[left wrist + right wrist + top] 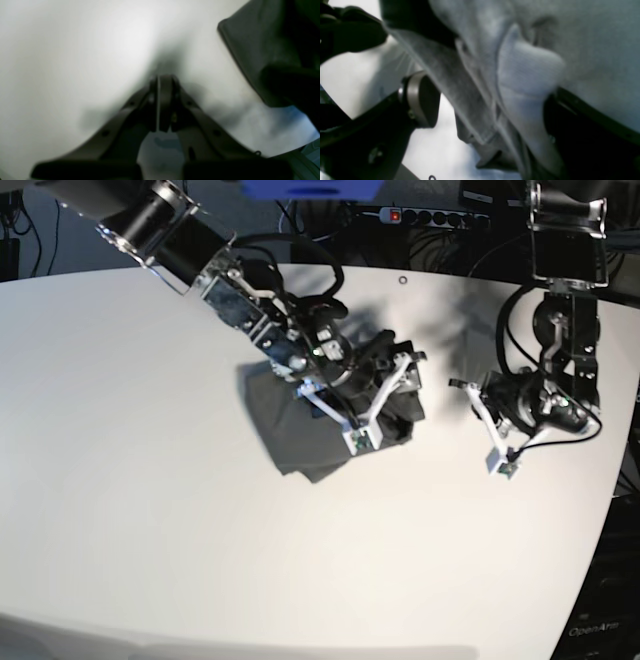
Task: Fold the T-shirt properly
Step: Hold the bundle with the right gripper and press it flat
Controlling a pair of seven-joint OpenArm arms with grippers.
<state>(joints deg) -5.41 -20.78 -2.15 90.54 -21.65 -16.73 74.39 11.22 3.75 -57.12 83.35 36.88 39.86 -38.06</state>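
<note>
The dark grey T-shirt [295,435] lies bunched in a rough folded heap in the middle of the white table [150,480]. My right gripper [380,405] sits over the shirt's right side, open. In the right wrist view its fingers [422,100] stand wide apart, with a fold of the T-shirt [527,67] lying loose between them. My left gripper [500,465] hovers over bare table to the right of the shirt, shut and empty. In the left wrist view its fingertips [162,80] press together, and an edge of the T-shirt [250,40] shows at the upper right.
A power strip [430,217] and cables lie beyond the table's far edge. A small ring [402,280] sits on the table near the back. The table's curved edge [610,510] runs close to the left arm.
</note>
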